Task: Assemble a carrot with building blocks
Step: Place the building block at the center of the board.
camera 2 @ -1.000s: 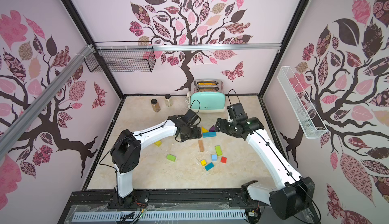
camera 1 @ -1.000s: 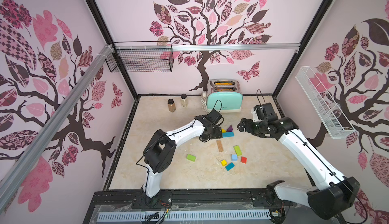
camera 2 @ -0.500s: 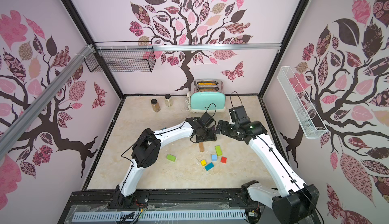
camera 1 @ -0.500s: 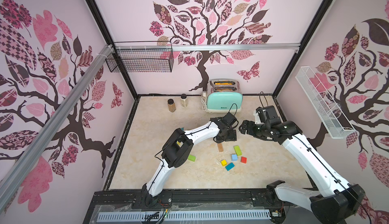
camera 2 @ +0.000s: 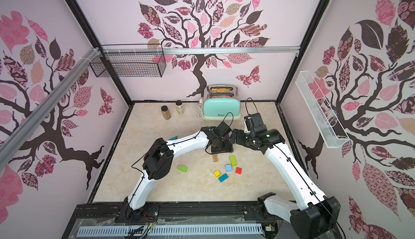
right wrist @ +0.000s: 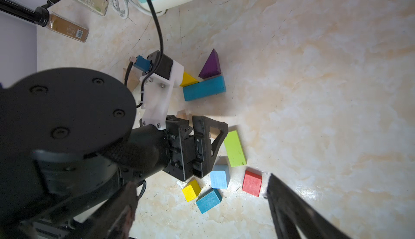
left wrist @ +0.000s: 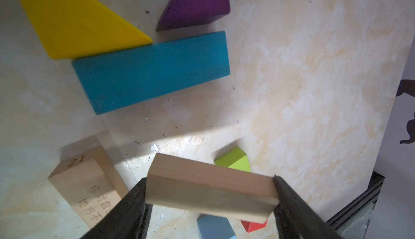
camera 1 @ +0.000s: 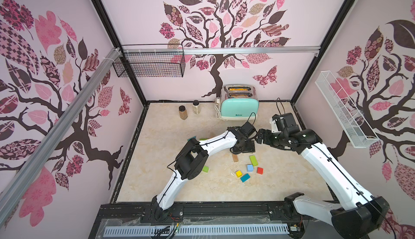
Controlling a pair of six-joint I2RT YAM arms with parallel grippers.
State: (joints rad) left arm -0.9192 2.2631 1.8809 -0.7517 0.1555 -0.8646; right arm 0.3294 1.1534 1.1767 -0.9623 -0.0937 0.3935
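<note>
Left gripper (left wrist: 210, 181) clamps a plain tan bar (left wrist: 208, 175) over the surface (left wrist: 314, 69) centre, near the teal bar (left wrist: 152, 71) and yellow wedge (left wrist: 74, 22). Right gripper (right wrist: 201, 184) stands wide, empty, close by. Risk: crowded arms could collide and scatter the blocks.

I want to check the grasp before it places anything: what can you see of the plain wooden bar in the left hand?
The plain light wooden bar is an unpainted rectangular block, smooth, with faint grain and no visible markings. The left hand clamps it by its two short ends, one black finger on each. It sits roughly level across the hand and appears raised off the marbled tabletop, touching nothing else.
</note>
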